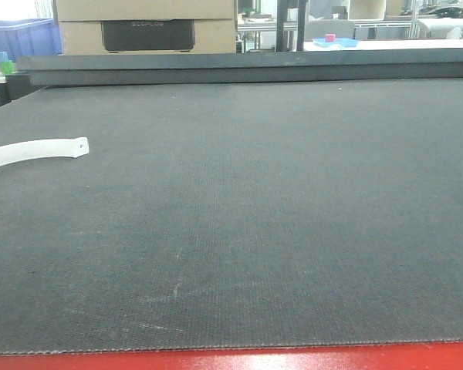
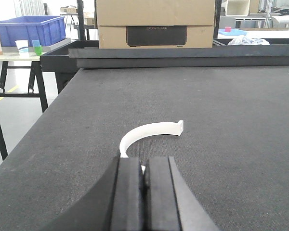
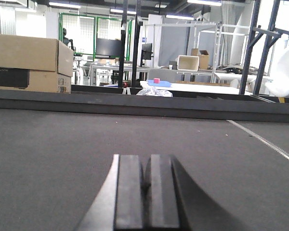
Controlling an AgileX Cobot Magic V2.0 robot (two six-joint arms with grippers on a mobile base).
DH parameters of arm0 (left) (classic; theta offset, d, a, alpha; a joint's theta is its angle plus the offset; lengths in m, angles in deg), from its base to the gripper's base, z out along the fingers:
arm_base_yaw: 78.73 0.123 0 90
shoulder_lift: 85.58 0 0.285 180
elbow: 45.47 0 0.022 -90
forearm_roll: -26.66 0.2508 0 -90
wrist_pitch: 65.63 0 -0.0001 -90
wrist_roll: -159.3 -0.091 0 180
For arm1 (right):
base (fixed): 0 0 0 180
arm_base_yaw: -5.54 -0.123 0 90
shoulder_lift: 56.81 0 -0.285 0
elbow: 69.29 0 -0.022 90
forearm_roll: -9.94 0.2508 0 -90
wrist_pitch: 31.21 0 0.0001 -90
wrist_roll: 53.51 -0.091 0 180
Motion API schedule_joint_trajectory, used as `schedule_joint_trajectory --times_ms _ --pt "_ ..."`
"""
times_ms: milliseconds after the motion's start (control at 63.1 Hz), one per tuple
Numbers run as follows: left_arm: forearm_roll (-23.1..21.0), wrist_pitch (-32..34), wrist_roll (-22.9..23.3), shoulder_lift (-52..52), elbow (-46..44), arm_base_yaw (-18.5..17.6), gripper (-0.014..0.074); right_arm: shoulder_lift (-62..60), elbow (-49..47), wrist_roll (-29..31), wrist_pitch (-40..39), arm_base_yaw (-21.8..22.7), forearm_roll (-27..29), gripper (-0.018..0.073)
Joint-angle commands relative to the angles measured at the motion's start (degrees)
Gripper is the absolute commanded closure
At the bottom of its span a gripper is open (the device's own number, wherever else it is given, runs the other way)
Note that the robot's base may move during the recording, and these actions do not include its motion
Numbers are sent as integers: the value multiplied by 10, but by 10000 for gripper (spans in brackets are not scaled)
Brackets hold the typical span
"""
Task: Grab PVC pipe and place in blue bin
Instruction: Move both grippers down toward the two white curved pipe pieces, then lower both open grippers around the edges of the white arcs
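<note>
White PVC pipe lies flat, arcing rightward from the left pincer, closed like the right pincer.

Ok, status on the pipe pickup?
Left hand shut, right hand shut and empty. PVC pipe flat on table, near end at left hand's tips, grip unconfirmed. Blue bin off-table, back left. No obstacles seen.

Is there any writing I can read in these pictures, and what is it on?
"ECOFLOW": faint, on the dark panel of the cardboard box beyond the table.
Small labels on that box's side, right wrist view: too blurred to read.
No other text is readable.
</note>
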Motion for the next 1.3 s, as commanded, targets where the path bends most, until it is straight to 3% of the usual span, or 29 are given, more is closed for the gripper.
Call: schedule_joint_trajectory --times_ms 0,301,475,554,633,808,1061,1283 --pt "2 6 0 2 1 0 707 -2 -36 2 12 1 -6 721" --pt "18 27 0 2 1 0 707 28 -155 2 121 1 -10 721" --pt "17 148 0 2 1 0 707 101 -227 2 178 1 -10 721" --pt "-11 181 0 2 -7 0 707 140 -265 2 221 1 -10 721" --pt "-37 157 0 2 -26 0 707 183 -294 2 255 1 -10 721" --pt "-46 63 0 -36 -68 0 707 290 -350 2 305 1 -3 721" --pt "-52 63 0 -204 -141 0 707 398 -372 2 315 -26 7 721" --pt "-58 64 0 -382 -227 0 707 421 -372 2 304 -36 7 721"
